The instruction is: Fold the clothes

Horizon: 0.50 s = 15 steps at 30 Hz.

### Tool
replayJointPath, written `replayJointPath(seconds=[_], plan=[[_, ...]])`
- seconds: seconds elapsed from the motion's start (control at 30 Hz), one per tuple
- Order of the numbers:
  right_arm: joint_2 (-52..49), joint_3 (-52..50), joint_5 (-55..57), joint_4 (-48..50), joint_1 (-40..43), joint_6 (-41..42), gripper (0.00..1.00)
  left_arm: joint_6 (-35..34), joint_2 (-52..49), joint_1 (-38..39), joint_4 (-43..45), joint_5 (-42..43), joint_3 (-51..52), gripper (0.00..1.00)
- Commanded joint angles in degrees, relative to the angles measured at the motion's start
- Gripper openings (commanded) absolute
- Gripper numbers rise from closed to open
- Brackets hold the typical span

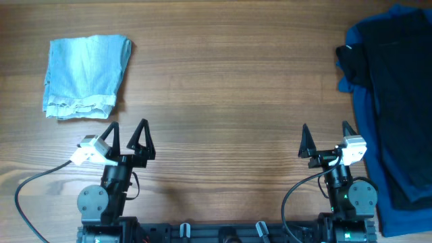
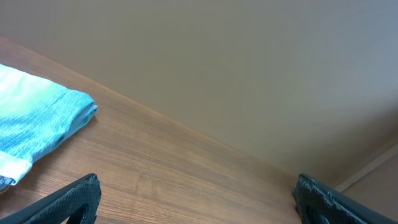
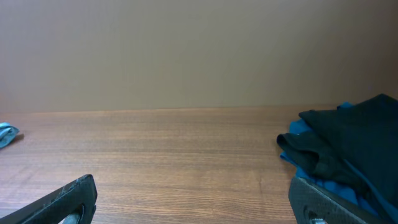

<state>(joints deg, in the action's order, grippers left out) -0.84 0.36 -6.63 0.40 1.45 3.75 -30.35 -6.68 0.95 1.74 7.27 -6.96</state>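
Shorts: the shorts (image 1: 86, 75) lie folded in a flat, roughly square bundle at the far left of the table (image 1: 223, 88). A paler hemmed edge runs along the side nearest me.
Left claw: my left claw (image 1: 128, 123) stands apart and holds nothing. It is raised at the near edge, with both fingers pointing toward the far side.
Left claw to shorts: the shorts are ahead of it and a little to its left, near but apart. In my left wrist view a corner of the blue fabric shows at the left, beyond my finger (image 2: 78, 198).
Right claw: my right claw (image 1: 325, 125) is also spread wide and holds nothing. It is at the near edge on the right, with bare wood between its fingers.
Blue garment: the blue garment (image 1: 364, 101) is spread down the table's right edge, just beside my right claw.
Black garment: the black garment (image 1: 398, 101) lies on top of the blue one, rumpled. Its folds show at the right of my right wrist view.
Cable: a black cable (image 1: 34, 181) loops over the wood from my left wrist camera.
Right claw to shorts: they are well apart, and only a sliver of the shorts shows at the far left of my right wrist view.
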Motion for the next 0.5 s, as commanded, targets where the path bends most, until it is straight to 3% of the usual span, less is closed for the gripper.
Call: replayJointPath(seconds=[0.0, 0.47], plan=[[0.42, -0.07, -0.9, 0.17, 0.35, -0.63, 1.0, -0.13, 1.07, 0.33, 0.22, -0.9, 2.69, 1.0], [0.42, -0.07, -0.9, 0.17, 0.35, -0.63, 1.0, 0.09, 6.54, 0.33, -3.23, -2.93, 6.34, 1.0]])
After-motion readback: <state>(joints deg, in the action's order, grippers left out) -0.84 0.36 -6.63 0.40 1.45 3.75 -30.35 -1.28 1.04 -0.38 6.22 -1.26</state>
